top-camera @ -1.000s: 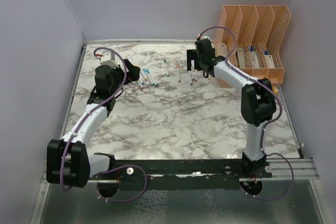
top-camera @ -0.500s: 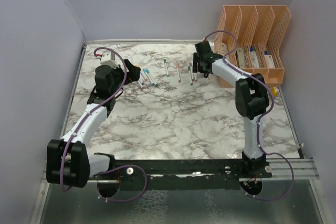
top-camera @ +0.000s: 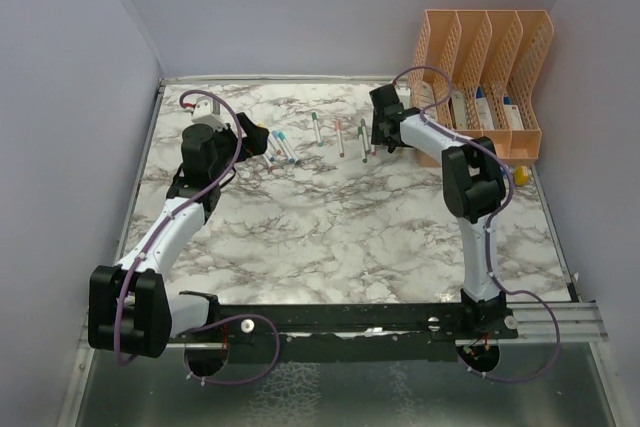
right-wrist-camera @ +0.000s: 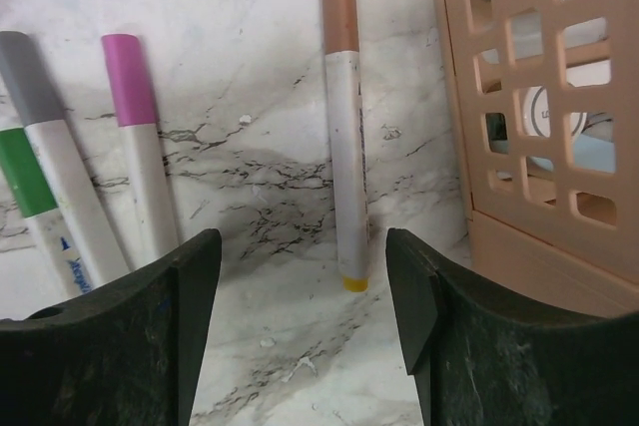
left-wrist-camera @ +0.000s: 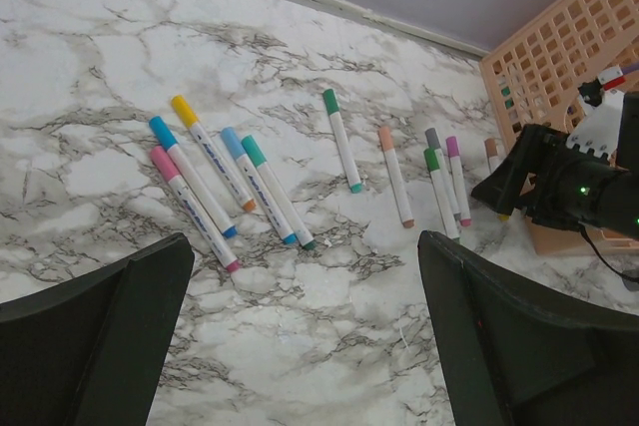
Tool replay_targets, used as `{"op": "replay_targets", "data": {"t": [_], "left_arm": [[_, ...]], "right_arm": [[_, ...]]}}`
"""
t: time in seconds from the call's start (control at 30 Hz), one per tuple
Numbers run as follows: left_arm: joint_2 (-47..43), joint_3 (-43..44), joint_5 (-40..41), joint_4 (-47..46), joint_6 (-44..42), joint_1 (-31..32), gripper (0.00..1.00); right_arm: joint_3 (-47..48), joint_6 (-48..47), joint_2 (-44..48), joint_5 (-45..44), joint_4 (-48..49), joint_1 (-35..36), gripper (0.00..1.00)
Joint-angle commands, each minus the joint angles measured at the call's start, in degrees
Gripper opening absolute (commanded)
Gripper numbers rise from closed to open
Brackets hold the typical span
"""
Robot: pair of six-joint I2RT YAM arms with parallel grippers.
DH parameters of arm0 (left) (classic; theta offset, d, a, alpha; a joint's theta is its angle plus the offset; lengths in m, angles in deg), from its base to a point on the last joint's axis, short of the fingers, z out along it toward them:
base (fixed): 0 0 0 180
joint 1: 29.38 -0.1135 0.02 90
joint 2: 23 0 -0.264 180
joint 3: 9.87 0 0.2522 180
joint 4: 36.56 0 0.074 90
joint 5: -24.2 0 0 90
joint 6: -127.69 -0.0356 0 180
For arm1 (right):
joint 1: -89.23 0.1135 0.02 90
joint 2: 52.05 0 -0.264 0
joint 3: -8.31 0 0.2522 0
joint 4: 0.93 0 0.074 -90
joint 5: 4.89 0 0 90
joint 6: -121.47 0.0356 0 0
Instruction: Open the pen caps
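The right fingers (right-wrist-camera: 185,286) are down low over the marble table (top-camera: 330,217), close up against the peach lattice file organiser (right-wrist-camera: 529,147). They stand partly apart and have hold of nothing. The yellow-tipped tail of the brown-capped pen (right-wrist-camera: 345,147) lies in the gap between them, with a strip of bare marble on either side, so neither finger touches it. That pen lies flat just beside the organiser's lattice wall and roughly parallel to it. Its brown cap (right-wrist-camera: 339,5) is on and points away from the fingers.

Next out from the organiser lie the magenta-capped pen (right-wrist-camera: 140,147), the grey-capped pen (right-wrist-camera: 50,157) and a dark-green-capped pen (right-wrist-camera: 30,202), close together side by side. Further from the organiser, a peach-capped pen (left-wrist-camera: 395,175) and a green-capped pen (left-wrist-camera: 341,140) each lie on their own. Farthest from it is a cluster of five pens (left-wrist-camera: 232,182) with pink, blue, yellow, light-blue and teal caps. These five lie slanted alongside one another, and the light-blue and teal ones are nearly touching. Every pen I can see lies flat with its cap on.

The left fingers (left-wrist-camera: 150,286) are spread as wide as they go and hold nothing. They hang above the table just past that cluster, on the side away from the organiser.
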Motion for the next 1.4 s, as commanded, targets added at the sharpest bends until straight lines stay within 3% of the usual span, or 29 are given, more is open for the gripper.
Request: {"op": "replay_targets", "data": {"t": [0.0, 0.6, 1.0, 1.2, 1.37], "left_arm": [[0.1, 0.8, -0.8, -1.3, 0.7, 0.3, 0.99], [0.2, 1.0, 0.0, -1.3, 1.0, 0.4, 0.99], [-0.1, 0.5, 0.4, -1.3, 1.4, 0.4, 0.99], [0.2, 0.4, 0.4, -1.5, 1.4, 0.4, 0.99], [0.5, 0.4, 0.4, -1.6, 1.5, 0.4, 0.99]], "right_arm": [[2.9, 1.1, -2.8, -4.5, -1.4, -0.5, 0.66], [5.0, 1.9, -6.9, 0.4, -2.4, -2.1, 0.58], [1.6, 3.0, -6.5, 7.3, -0.1, -2.1, 0.37], [0.3, 3.2, -5.9, 7.6, 0.3, -2.1, 0.35], [-0.9, 3.6, -5.8, 8.5, 0.0, -2.1, 0.27]]}}
